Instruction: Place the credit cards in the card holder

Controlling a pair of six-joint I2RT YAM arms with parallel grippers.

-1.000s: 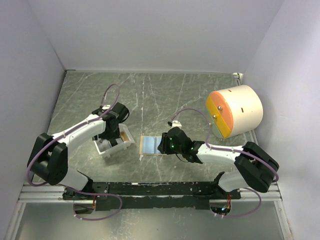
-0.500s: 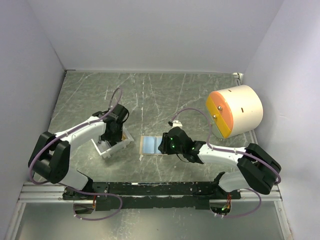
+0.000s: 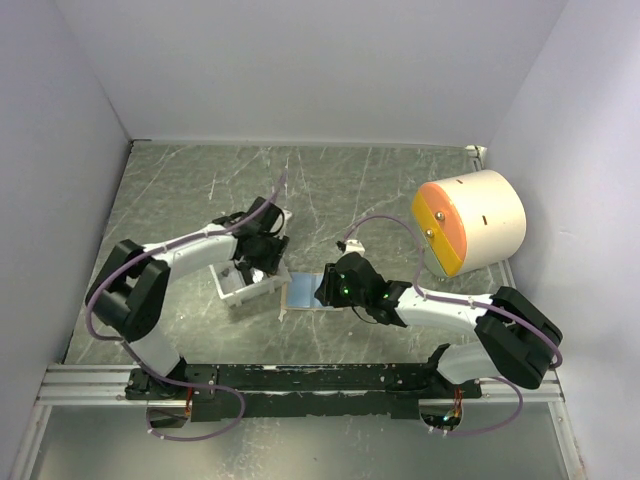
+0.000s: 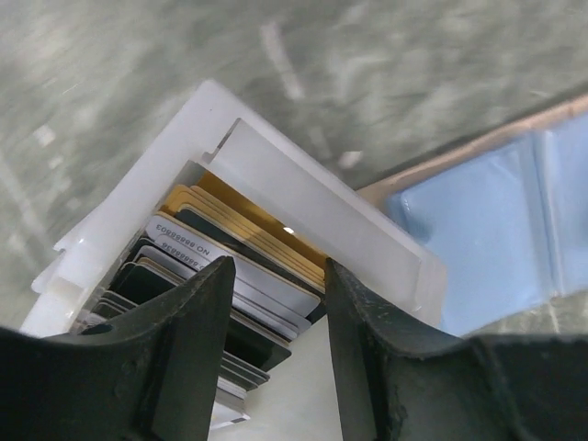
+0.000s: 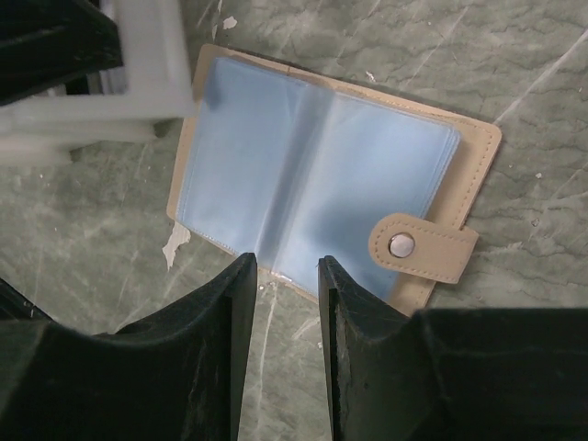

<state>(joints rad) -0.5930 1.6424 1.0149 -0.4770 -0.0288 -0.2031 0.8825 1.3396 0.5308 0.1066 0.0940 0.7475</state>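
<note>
The credit cards [image 4: 184, 241] stand as a stack of several in gold, white, grey and black inside a white tray [image 4: 312, 202]. My left gripper [image 4: 278, 276] hangs over that stack, open, its fingers either side of the card ends with a gap still showing. The card holder [image 5: 322, 175] lies open flat, tan with blue-tinted clear pockets and a snap tab [image 5: 423, 246]. My right gripper [image 5: 287, 262] sits at its near edge, jaws a little apart with nothing between them. From above, the left gripper [image 3: 252, 272] covers the tray [image 3: 240, 292], which is beside the card holder [image 3: 300, 292].
A large white drum with an orange and yellow face [image 3: 468, 222] lies on its side at the right. White walls close in the marbled table on three sides. The tray's corner almost touches the card holder's left edge [image 5: 184, 110].
My left arm has swung right, and the tray has shifted right with it, up against the card holder. Its jaws have narrowed. The right arm has not moved.
</note>
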